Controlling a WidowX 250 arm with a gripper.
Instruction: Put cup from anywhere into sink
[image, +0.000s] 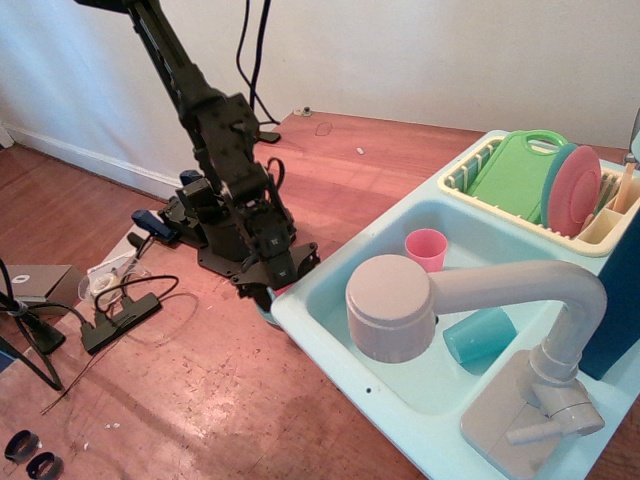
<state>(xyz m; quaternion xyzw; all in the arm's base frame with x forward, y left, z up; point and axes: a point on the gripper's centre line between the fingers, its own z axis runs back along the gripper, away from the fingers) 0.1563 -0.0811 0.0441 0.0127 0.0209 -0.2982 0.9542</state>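
Note:
The pink cup (284, 291) stands on the wooden floor just outside the sink's left rim, on something teal. Only a sliver of it shows under my gripper (280, 277). The black gripper has come down over it, with one finger on each side of the cup. I cannot tell whether the fingers press on it. The pale aqua sink (305, 322) fills the right of the view, with its fat grey-beige faucet (392, 306) over the basin.
A second pink cup (427, 248) stands upright in the basin and a teal cup (480, 335) lies on its side there. A cream dish rack (588, 236) with a green board and a pink plate is at the back right. Cables and a black box (118, 322) lie on the floor to the left.

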